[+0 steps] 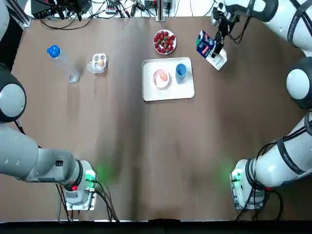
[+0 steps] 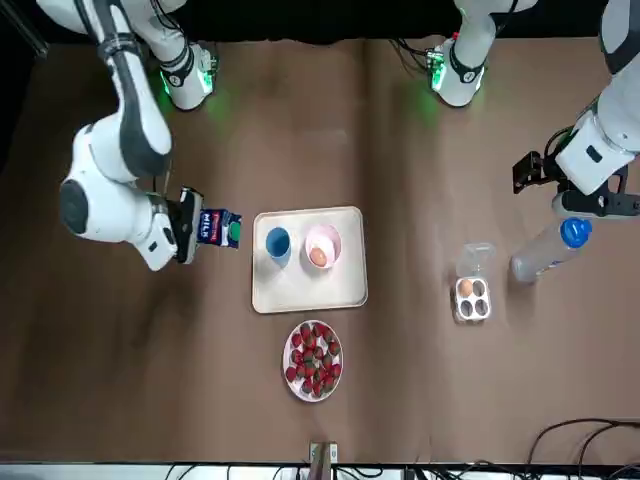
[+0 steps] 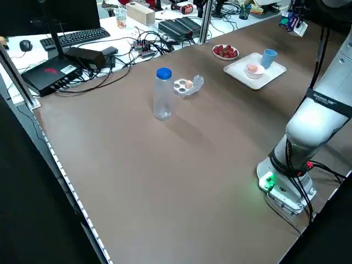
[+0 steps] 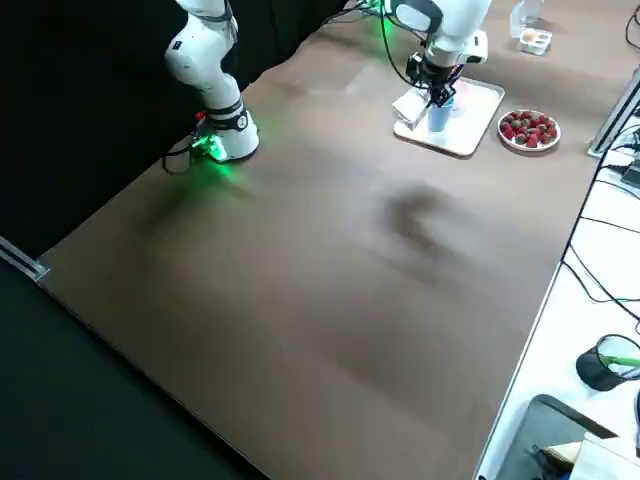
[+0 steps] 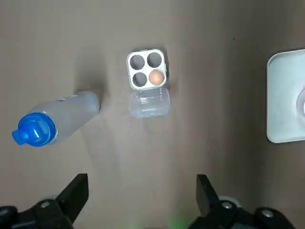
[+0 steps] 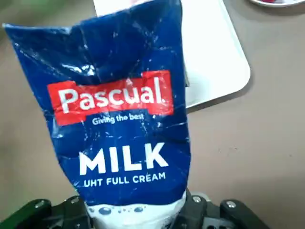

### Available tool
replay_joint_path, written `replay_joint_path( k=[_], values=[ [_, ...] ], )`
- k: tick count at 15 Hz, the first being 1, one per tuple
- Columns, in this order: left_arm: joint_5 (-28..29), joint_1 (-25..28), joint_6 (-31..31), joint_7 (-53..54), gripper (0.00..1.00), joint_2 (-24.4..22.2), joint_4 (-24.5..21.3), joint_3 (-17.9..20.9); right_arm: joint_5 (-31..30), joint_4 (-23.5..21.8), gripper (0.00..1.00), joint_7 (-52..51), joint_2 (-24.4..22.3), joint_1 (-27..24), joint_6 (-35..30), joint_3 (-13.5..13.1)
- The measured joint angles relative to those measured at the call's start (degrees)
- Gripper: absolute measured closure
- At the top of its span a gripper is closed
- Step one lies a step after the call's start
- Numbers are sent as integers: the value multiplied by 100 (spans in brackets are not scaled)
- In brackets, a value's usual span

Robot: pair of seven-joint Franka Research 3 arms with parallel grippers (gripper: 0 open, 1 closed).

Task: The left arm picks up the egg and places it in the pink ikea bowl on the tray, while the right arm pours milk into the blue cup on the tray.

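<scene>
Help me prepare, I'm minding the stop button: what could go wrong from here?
1. The right gripper holds the milk carton beside the tray, short of the blue cup. The cup is small and stands next to the pink bowl holding the egg, so a stray pour may hit the bowl or tray.
2. The carton looks crumpled; a squeeze could spurt milk.
3. The open left gripper hangs near the upright bottle and might topple it.
</scene>
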Motion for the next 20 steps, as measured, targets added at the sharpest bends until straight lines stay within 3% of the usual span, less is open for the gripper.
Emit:
replay_joint_path(
  k=[9, 20],
  values=[
    [0, 1, 0, 5, 0, 0, -5, 4, -1018, 26, 42, 1485, 4, 874, 179, 2],
    [0, 2, -1, 5, 0, 0, -18, 6, -1251, 63, 43, 1934, 20, 1060, 284, -3]
  ],
)
